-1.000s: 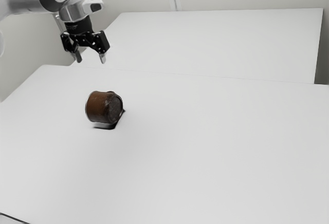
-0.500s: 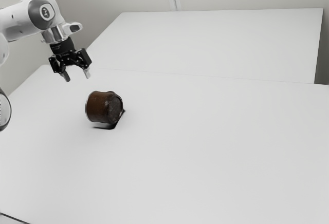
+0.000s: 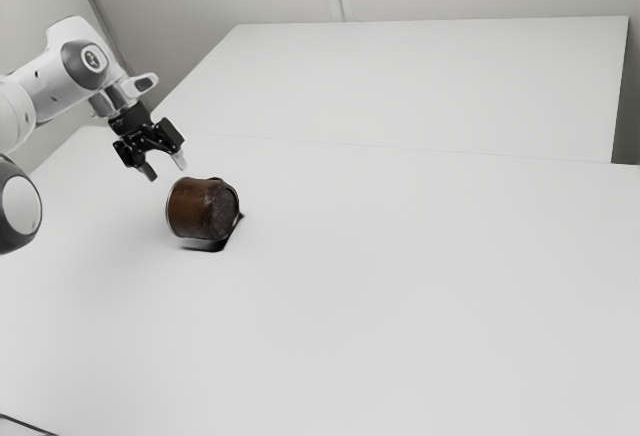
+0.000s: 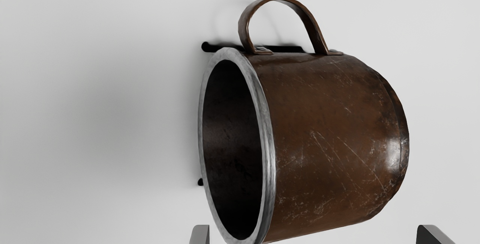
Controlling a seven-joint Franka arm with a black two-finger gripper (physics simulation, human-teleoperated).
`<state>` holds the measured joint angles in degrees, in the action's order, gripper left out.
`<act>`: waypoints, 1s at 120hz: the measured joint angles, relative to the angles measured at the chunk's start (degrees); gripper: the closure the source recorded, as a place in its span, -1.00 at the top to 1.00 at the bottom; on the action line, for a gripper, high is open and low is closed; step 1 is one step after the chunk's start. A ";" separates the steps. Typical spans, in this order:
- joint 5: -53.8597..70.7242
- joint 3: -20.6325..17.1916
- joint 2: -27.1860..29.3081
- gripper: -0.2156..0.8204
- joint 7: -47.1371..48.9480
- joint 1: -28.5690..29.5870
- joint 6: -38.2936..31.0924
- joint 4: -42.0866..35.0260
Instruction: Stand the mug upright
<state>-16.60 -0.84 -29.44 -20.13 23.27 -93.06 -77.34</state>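
Jaws: stood wide apart with nothing between them in their grasp; the gripper (image 3: 166,168) hung close above the mug (image 3: 203,209), on its side nearer the arm.
Mug's place: on the white table (image 3: 400,306), tipped on its side, mouth toward the exterior view's left and base (image 3: 223,212) toward its right. Not upright.
Step in hand: by my judgement, lining up for a grasp. From the wrist view, one jaw stood toward the mouth end and the other out past the base, so a hold along the mug's length looked likely.
Descent: called for a slow one, with spare room at both ends, lest a jaw land on the rim (image 4: 268,135) and shove the mug off.
Closing: wanted to be gentle and centred on the body; a round wall could have rolled under an uneven touch.
Righting: best done by lifting a little, turning the base down, then letting go only once it sat flat.
Handle (image 4: 308,18): stood out on the side away from the jaws; worth keeping from snagging on the table during the turn.
Mug's look: brown, coppery and scratched, with darker patches round the base end, a dull grey metal lip and a near-black inside.
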 joint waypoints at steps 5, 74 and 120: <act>-0.58 -0.02 -0.63 0.58 -0.75 0.29 -0.18 0.47; -16.73 -0.83 -6.81 0.58 -7.99 4.02 -0.63 -0.20; -26.33 -1.58 -7.03 -0.06 -10.25 4.78 0.72 -4.21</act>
<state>-42.93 -2.42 -36.47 -30.39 28.05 -92.35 -81.55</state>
